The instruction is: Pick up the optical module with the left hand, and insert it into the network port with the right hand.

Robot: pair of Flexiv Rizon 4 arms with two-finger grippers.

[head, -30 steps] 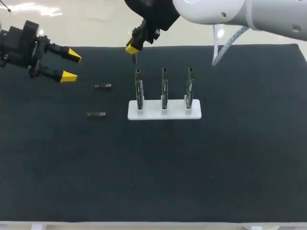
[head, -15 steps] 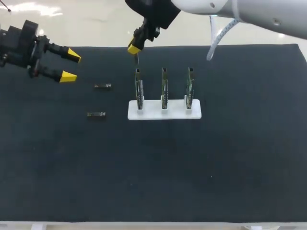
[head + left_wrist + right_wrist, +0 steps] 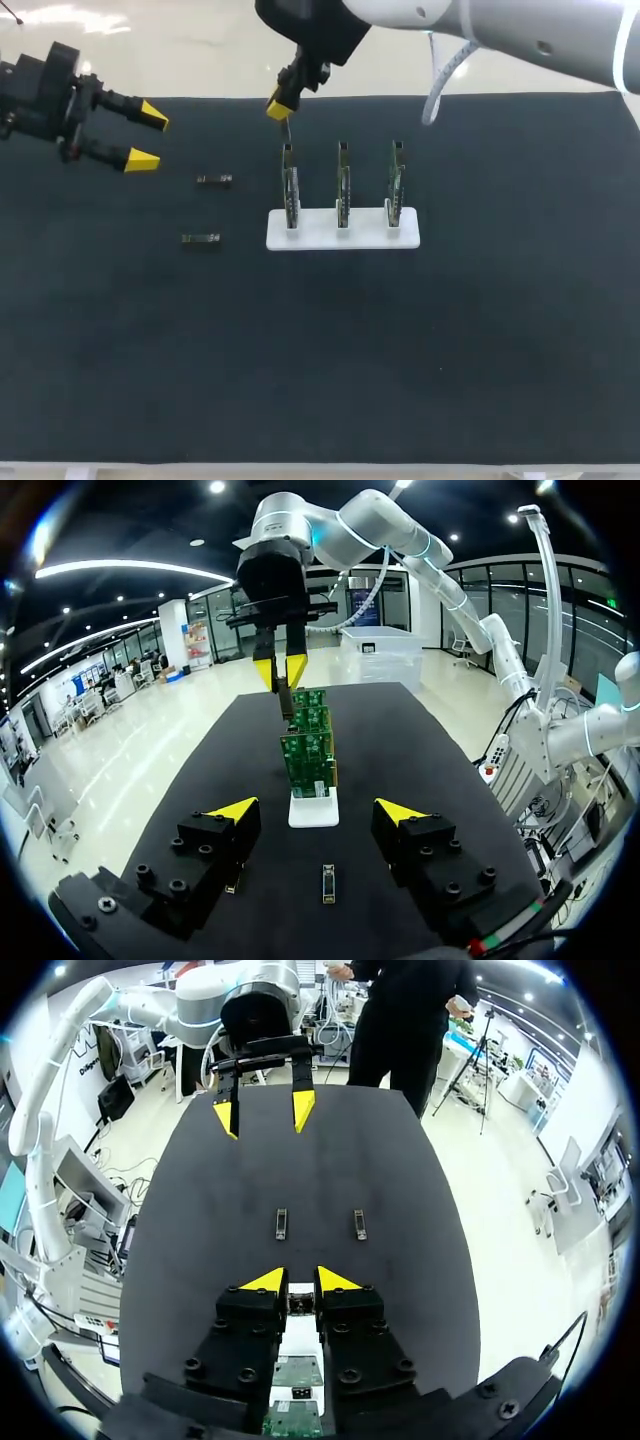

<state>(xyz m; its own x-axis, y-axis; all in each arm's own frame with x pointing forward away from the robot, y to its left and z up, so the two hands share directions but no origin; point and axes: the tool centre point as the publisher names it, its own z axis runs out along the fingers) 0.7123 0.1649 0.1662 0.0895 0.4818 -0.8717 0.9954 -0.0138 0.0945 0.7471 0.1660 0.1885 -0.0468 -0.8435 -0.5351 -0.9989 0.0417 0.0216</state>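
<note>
**Above the end board: module in the right gripper, insertion not yet done**

Over the far side of the mat [image 3: 450, 330], the right gripper [image 3: 280, 105] hangs just above the board [image 3: 290, 190] at the left end of a row of three, all standing upright in a white base [image 3: 345, 235]. Its yellow tips are pressed close on a slim dark module [image 3: 286, 126], which points down toward the board's top edge. The port [image 3: 288, 151] appears to sit there, though it is too small to make out. The module's lower end is near the board, and whether the two touch cannot be told.

Judged from this, the pick-up and the pass to the right side are done. What is left is the insertion itself: lining the module up with the port and pushing it down. The module does not look seated yet.

The right arm comes in from the far right and reaches past the middle, with its wrist bent so the fingers aim nearly straight down. In its own wrist view the module shows as a small dark piece between the fingertips, with the boards directly beneath.

The left gripper [image 3: 146, 138] is well apart at the far left corner, level over the mat. Its fingers are spread wide with nothing between them, and they point toward the boards. Two loose modules [image 3: 213, 180] lie flat on the mat between it and the base, untouched.
</note>
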